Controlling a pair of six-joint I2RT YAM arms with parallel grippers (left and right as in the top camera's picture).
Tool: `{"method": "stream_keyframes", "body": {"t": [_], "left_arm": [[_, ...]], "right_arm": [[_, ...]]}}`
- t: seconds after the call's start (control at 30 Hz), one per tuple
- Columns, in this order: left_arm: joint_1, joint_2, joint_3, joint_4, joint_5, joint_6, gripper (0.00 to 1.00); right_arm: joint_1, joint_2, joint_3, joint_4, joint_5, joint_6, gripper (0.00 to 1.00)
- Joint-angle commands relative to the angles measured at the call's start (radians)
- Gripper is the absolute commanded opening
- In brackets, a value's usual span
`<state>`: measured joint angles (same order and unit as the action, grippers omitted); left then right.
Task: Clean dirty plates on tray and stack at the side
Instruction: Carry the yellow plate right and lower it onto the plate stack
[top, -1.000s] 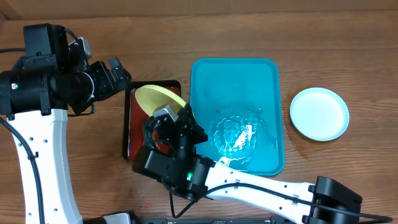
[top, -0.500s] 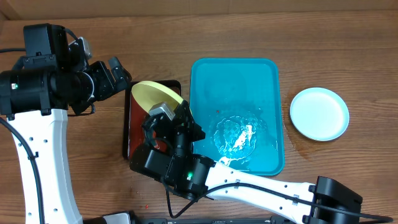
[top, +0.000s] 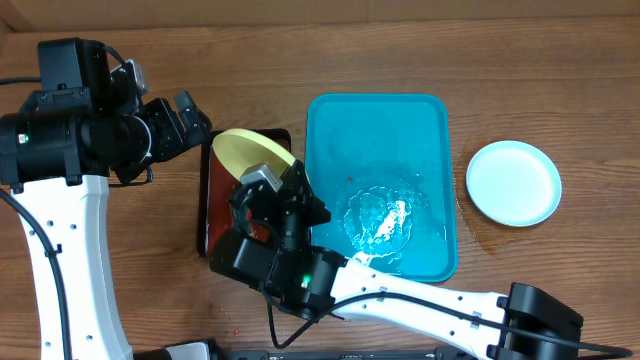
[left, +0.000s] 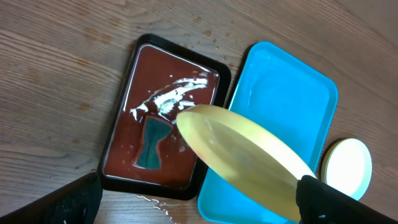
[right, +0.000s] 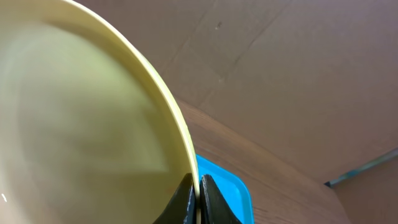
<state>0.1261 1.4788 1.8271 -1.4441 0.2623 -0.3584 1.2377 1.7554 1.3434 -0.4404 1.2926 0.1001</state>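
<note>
My right gripper (top: 289, 180) is shut on the rim of a yellow-green plate (top: 250, 152) and holds it tilted on edge over the dark-red tray (top: 213, 228). The right wrist view shows its fingers (right: 198, 196) pinching the rim of that plate (right: 81, 124). My left gripper (top: 190, 118) is open and empty, left of the plate and above it; in the left wrist view its fingers (left: 205, 205) frame the plate (left: 242, 155). The turquoise tray (top: 375, 120) holds only water. A light-blue plate (top: 514, 182) lies on the table to its right. A third plate is out of view.
The black-rimmed dark-red tray (left: 168, 81) holds wet smears and a teal shape (left: 151, 143). A water puddle (top: 385, 215) lies in the turquoise tray (left: 292, 93). Drops of water (left: 155, 202) lie on the wood before the dark-red tray. The light-blue plate (left: 347, 168) shows at the right edge.
The right gripper has moved the yellow-green plate slightly up and to the left over the dark-red tray. The left arm has not moved.
</note>
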Motion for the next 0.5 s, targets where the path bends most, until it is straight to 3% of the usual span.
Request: {"method": "stream_keyframes", "body": {"t": [0.0,0.1,0.3,0.47], "left_arm": [[-0.004,-0.011,0.023,0.002,0.016,0.026,1.0],[-0.004,-0.011,0.023,0.002,0.016,0.026,1.0],[-0.004,-0.011,0.023,0.002,0.016,0.026,1.0],[-0.004,-0.011,0.023,0.002,0.016,0.026,1.0]], "right_arm": [[-0.04,-0.039,0.032,-0.005,-0.02,0.068,0.04],[-0.102,-0.039,0.032,-0.061,-0.171,0.156,0.04],[-0.294,-0.074,0.07,-0.272,-0.681,0.37,0.04],[-0.512,-0.196,0.168,-0.411,-1.131,0.394,0.04]]}}
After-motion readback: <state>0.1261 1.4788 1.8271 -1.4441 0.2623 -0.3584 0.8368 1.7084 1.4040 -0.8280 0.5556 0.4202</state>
